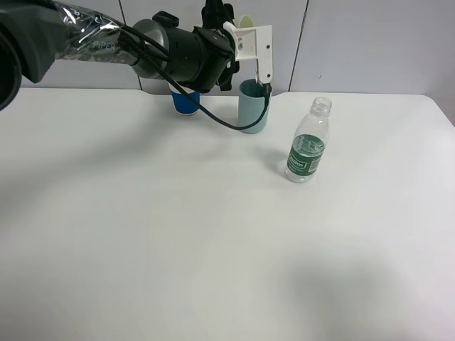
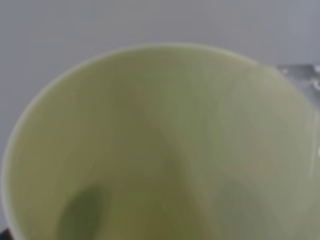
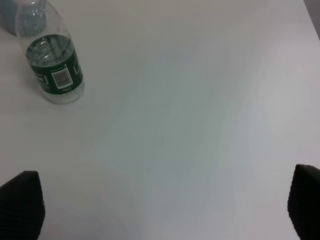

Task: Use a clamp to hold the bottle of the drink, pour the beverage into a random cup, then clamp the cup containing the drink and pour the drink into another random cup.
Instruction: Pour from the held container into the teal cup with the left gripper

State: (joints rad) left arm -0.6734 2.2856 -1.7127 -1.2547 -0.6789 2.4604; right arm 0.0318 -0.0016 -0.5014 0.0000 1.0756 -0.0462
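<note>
The left clamp (image 1: pixel 245 35) is closed on the yellow-green cup (image 2: pixel 165 150), held raised and tipped above the teal cup (image 1: pixel 252 106). In the overhead view only a sliver of the yellow-green cup's rim shows behind the clamp's white jaw plate; the left wrist view is filled by the cup's blurred interior, and no liquid can be made out there. A black cable (image 1: pixel 213 117) loops down from the arm across the front of the teal cup. The blue-banded cup (image 1: pixel 185 101) stands just beside the teal cup, partly hidden by the arm's black body. The bottle (image 1: pixel 308 141) stands upright and uncapped on the white table (image 1: pixel 213 249), near the teal cup, with a little clear drink in it. The right clamp (image 3: pixel 165 210) has its jaws wide apart with nothing between them, hanging over bare table well apart from the bottle; only its two dark fingertips (image 3: pixel 22 202) show, in the right wrist view.
</note>
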